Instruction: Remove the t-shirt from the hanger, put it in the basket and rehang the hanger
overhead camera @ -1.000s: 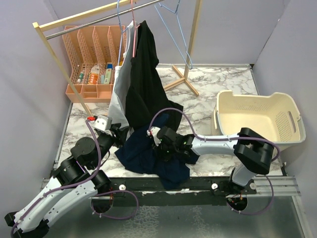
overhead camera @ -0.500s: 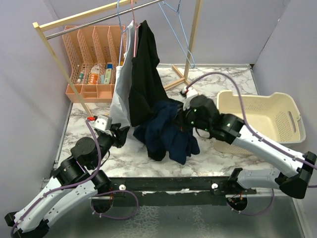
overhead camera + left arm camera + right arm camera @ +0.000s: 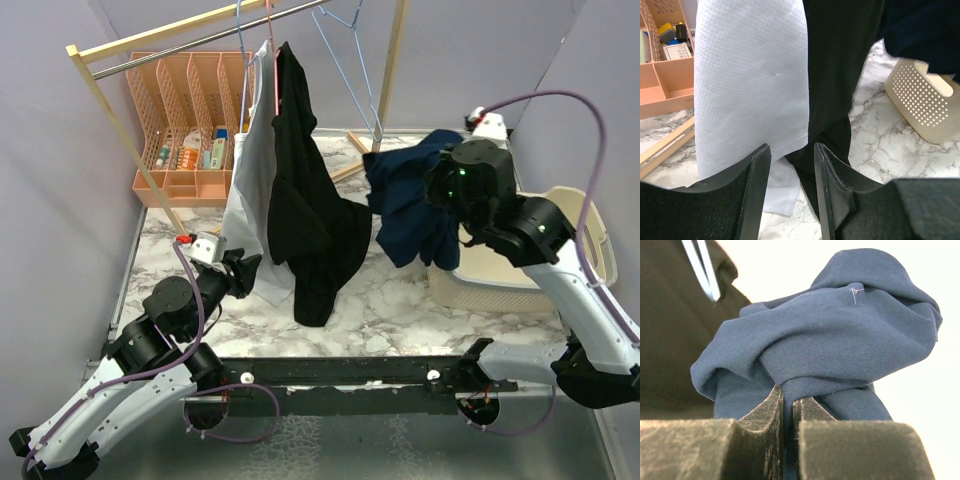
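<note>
My right gripper (image 3: 432, 190) is shut on a navy t-shirt (image 3: 408, 205) and holds it bunched in the air, left of the cream basket (image 3: 575, 235). In the right wrist view the navy cloth (image 3: 830, 330) is pinched between the shut jaws (image 3: 788, 402). A black garment (image 3: 300, 200) and a white garment (image 3: 248, 175) hang from hangers (image 3: 268, 60) on the rail (image 3: 200, 38). An empty blue hanger (image 3: 350, 60) hangs further right. My left gripper (image 3: 248, 268) is open and empty, low beside the white garment (image 3: 750, 75) and the black one (image 3: 840, 75).
An orange desk organizer (image 3: 185, 125) with small items stands at the back left. The wooden rack's foot (image 3: 365, 160) rests on the marble table (image 3: 400, 310). The basket's perforated wall (image 3: 920, 100) shows in the left wrist view.
My right arm has lifted the navy t-shirt from the table's front and carried it up and right, next to the basket. The black garment now hangs free. My left arm has not moved.
</note>
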Controlling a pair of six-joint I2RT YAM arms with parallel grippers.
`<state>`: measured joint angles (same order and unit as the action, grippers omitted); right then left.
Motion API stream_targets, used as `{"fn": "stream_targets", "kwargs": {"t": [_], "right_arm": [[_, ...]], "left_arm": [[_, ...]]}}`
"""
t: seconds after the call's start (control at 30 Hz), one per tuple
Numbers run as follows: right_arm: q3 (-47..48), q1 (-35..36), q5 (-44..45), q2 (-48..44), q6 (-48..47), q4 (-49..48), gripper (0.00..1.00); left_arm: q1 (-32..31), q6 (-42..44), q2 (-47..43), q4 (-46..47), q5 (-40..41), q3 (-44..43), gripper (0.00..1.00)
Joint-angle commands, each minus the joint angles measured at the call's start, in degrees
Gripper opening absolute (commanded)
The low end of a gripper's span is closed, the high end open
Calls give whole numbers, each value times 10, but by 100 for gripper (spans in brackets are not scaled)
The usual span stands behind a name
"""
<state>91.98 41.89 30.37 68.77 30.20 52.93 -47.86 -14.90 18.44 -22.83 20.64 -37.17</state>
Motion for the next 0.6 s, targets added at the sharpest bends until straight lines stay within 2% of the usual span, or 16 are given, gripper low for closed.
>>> {"fn": "stream_targets", "kwargs": {"t": [0.0,0.13,0.2,0.4,0.57], "right_arm": [[49,-5,223,-31,-4,35,1],[33,-24,275,-30,-13,39,1],[7,-69,247,-36,-26,16,1],[-81,-263,149,-47,-19,-16,1],[-170,-327,126,-51,67,-9,1]], "left_arm": [[-1,-4,1,-2,7,-16,43],[-1,-6,4,-2,0,-16,43],[-2,-7,5,-1,-4,-16,43],[-1,-7,1,-1,-8,-15,43],[-2,-5,-3,0,-8,-15,43]]}}
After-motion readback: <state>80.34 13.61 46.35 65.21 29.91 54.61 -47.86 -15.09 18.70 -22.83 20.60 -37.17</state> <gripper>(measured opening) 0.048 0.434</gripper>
